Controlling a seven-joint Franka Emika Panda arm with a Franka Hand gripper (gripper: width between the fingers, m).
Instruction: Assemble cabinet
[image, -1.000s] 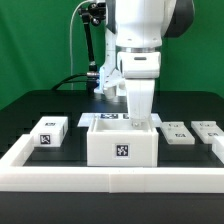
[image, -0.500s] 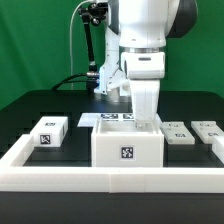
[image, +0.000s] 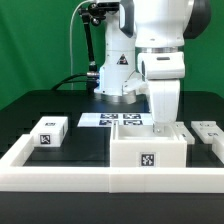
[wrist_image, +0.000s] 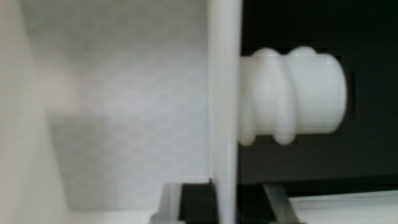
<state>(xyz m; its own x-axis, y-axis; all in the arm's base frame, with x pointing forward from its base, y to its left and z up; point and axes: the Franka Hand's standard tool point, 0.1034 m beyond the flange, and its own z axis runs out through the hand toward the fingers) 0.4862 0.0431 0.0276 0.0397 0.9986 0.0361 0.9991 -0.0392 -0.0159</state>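
black table (image: 30, 105) bears cabinet body (image: 148, 155), blocks (image: 49, 131), marker board (image: 108, 120).

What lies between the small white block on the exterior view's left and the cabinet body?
Between the small block and the cabinet body the black table is bare in the exterior view; the marker board lies farther back.

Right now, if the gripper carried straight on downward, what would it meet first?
The gripper points down into the white plastic box-shaped cabinet body; its fingers straddle a wall, so probably that box first, depth unclear.
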